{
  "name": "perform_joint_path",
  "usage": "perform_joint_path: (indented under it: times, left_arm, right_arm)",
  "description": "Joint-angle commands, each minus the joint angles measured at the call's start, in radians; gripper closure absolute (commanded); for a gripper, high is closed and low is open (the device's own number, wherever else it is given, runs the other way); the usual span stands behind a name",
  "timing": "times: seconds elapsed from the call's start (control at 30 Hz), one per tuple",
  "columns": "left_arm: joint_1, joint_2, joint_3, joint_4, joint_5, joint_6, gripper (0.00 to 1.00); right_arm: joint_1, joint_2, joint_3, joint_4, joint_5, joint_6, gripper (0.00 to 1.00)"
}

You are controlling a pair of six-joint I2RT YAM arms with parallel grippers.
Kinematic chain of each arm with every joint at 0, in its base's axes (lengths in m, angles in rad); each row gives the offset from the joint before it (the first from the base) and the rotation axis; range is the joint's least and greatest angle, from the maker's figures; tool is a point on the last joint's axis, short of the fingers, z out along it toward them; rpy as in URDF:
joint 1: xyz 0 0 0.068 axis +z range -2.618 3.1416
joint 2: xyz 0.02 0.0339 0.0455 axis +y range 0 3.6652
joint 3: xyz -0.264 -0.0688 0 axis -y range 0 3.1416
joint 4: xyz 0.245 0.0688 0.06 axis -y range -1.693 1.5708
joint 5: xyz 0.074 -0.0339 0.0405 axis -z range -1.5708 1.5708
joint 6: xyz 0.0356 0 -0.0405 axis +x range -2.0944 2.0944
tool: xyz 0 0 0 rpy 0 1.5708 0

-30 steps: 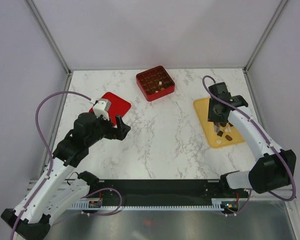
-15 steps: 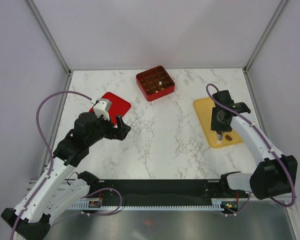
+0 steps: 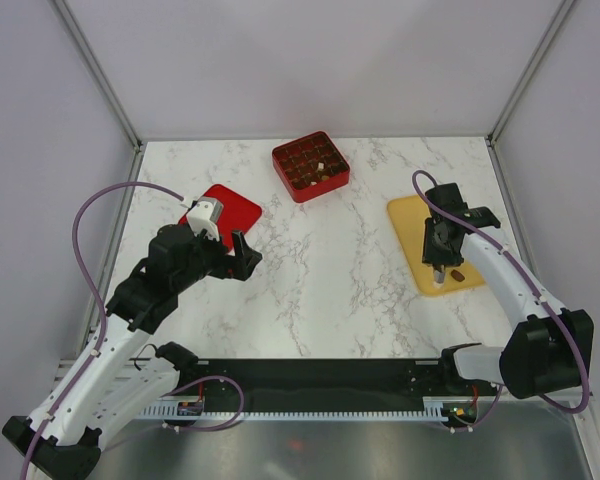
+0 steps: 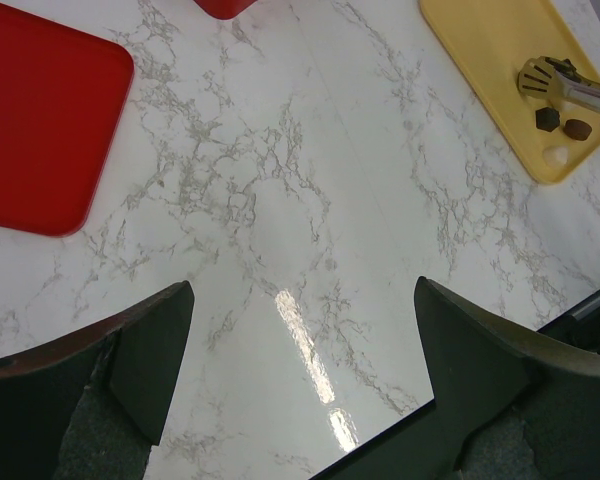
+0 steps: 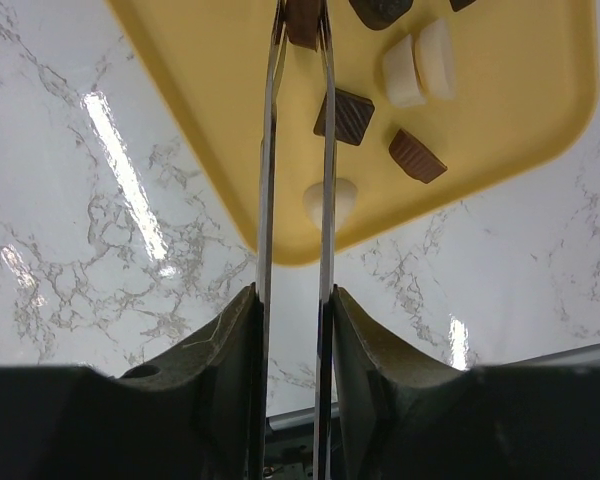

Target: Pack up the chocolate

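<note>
The chocolate lies on the yellow tray [image 5: 500, 90]: a dark square [image 5: 343, 117], a brown piece [image 5: 416, 156], two white ones [image 5: 418, 65] and a cream one [image 5: 330, 200]. My right gripper [image 5: 301, 6] hangs over the tray's near part, and its long metal blades are shut on a brown chocolate piece [image 5: 302, 30]. The red gridded box [image 3: 310, 166] stands at the back centre with several pieces in it. My left gripper [image 4: 300, 340] stands wide open over bare marble, nothing between its fingers.
A flat red lid [image 3: 220, 210] lies at the left, just behind the left gripper [image 3: 242, 255]. The yellow tray [image 3: 410, 215] sits near the table's right edge. Grey walls close the table on three sides.
My right gripper has moved toward me along the yellow tray, dropped lower, and its blades have narrowed around a brown piece. The left arm has not moved.
</note>
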Motion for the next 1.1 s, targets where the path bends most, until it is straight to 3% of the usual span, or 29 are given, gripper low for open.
perform_joint_path:
  times: [0.0, 0.27, 0.67, 1.07]
  left_arm:
    - [0.004, 0.001, 0.016, 0.014, 0.011, 0.032, 0.0]
    - [0.004, -0.001, 0.015, 0.012, 0.008, 0.034, 0.0]
    - [0.004, 0.001, 0.016, 0.012, -0.007, 0.034, 0.0]
    - [0.004, -0.001, 0.015, 0.011, -0.021, 0.04, 0.0]
  right_arm:
    - [-0.005, -0.009, 0.009, 0.016, -0.003, -0.005, 0.6]
    - [-0.005, -0.001, 0.039, 0.014, -0.034, -0.003, 0.7]
    - [0.033, 0.086, 0.251, 0.059, -0.118, -0.008, 0.72]
    - [0.246, 0.508, 0.754, 0.105, -0.107, 0.01, 0.72]
